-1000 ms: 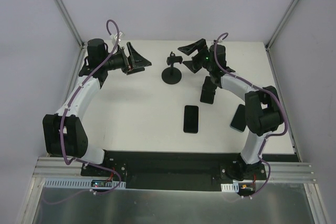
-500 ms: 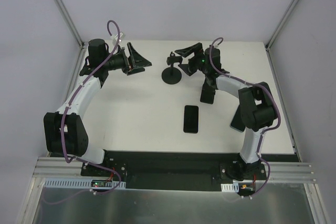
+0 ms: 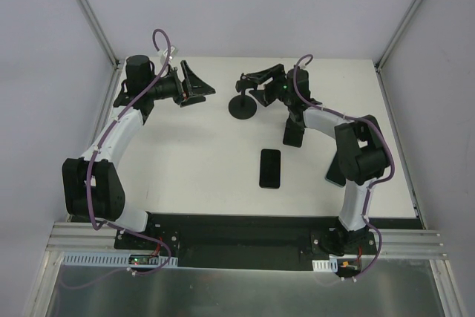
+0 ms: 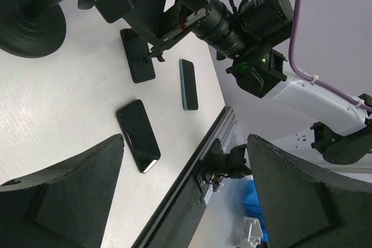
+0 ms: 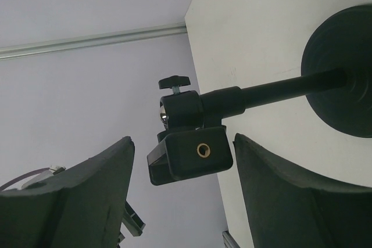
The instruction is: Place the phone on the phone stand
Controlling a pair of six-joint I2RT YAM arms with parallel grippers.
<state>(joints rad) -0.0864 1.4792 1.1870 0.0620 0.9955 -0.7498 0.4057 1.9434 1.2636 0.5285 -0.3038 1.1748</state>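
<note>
Status: phone stand (image 3: 243, 107) is upright at the far centre of the tabletop (image 3: 185, 154), with its disc base flat. No phone is on it.

The right gripper (image 3: 254, 85) is spread wide and holds nothing. Its jaws straddle the clamp holder (image 5: 189, 155) on top of the stand. The wrist view shows a gap on both sides, so no contact.

The left gripper (image 3: 199, 93) is also spread wide and empty. It hovers over the far left of the tabletop, pointing across at the stand.

Three phones lie flat:
- The centre phone (image 3: 270, 168) is fully exposed, well apart from the stand.
- The second phone (image 3: 294, 130) is partly under the right forearm.
- The third phone (image 3: 337, 168) is beside the right elbow.

I can't tell which is the task's phone. The centre one looks like the cleanest pick.

Key geometry: the centre phone lies on the bases' side of both grippers, with its long axis running near-to-far, roughly toward the stand. The right arm is nearer to all three phones, but its gripper is at the holder. My read is that it's about to steady or adjust the stand, which would leave the pick to the left arm. That arm would need a long reach back and inward, closing across the phone's short axis.
</note>
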